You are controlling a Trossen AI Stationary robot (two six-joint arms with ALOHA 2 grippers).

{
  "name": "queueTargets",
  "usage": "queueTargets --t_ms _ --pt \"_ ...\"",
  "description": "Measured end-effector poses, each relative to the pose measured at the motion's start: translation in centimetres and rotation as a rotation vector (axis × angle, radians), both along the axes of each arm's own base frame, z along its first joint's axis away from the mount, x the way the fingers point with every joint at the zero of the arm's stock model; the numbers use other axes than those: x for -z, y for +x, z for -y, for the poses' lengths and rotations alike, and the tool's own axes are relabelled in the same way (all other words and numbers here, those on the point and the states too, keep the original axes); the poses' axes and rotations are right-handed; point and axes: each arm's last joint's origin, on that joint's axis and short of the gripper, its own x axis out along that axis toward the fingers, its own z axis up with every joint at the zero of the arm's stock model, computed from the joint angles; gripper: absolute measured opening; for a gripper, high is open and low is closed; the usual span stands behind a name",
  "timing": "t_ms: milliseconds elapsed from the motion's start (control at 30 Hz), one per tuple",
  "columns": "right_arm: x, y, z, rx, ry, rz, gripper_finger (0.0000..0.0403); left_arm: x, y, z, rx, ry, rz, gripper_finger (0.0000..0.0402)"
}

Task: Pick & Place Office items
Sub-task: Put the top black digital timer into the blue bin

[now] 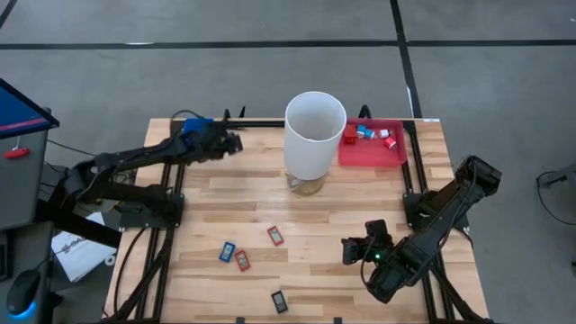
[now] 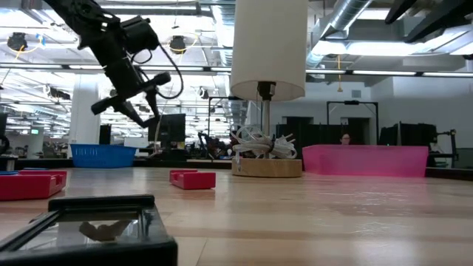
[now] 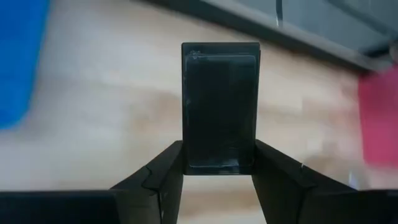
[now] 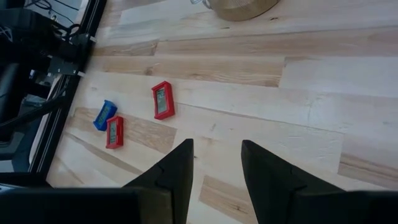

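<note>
Left wrist view gives me the clearest read: the left gripper (image 3: 217, 165) has its fingers closed on the lower sides of a flat black item (image 3: 220, 106), which stands up straight out of the jaws over bare wood; a blue tray (image 3: 22, 59) shows at one side and a red tray (image 3: 378, 118) at the other. From the high view I place that gripper (image 1: 232, 142) raised near the table's far left, just beside the blue tray (image 1: 196, 124) and left of the white cylinder (image 1: 315, 135). I judge the step to be carrying this piece to a tray; which tray I cannot tell; to do it well I would keep the grip steady, travel level, centre over the tray floor, lower until the piece is close to it, and only then open, so the flat piece does not bounce off the rim. The right gripper (image 4: 214, 165) waits raised at the near right, fingers apart and empty; ahead of it lie two red items (image 4: 162, 99) (image 4: 114, 131) and a blue one (image 4: 104, 115), well apart from its tips; another black item (image 1: 280, 301) lies by the near edge; several small pieces already sit in the red tray (image 1: 371, 153).
</note>
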Motion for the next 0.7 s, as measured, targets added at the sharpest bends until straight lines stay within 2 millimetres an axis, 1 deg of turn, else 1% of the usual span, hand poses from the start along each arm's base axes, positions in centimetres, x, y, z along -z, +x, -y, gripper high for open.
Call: queueTargets --t_ms 167,333,400,533,700 --pt "0.0 0.0 0.1 0.001 -0.004 -0.003 0.0128 -0.1 -2.0 -2.2 -0.108 0.033 -0.038 0.0155" --pt "0.0 0.1 0.2 0.009 -0.005 -0.003 0.0128 -0.1 -3.2 -3.3 -0.198 0.054 -0.062 0.0156" --pt "0.0 0.3 0.3 0.015 -0.005 -0.002 0.0128 -0.3 -3.4 -3.7 -0.265 0.052 -0.021 0.0154" --pt "0.0 0.3 0.5 0.020 -0.007 -0.005 0.0128 -0.9 -3.4 -4.5 -0.372 0.084 0.118 0.0157" --pt "0.0 0.4 0.5 0.021 -0.008 -0.004 0.0128 -0.9 -3.5 -4.7 -0.550 0.067 0.220 0.0155"
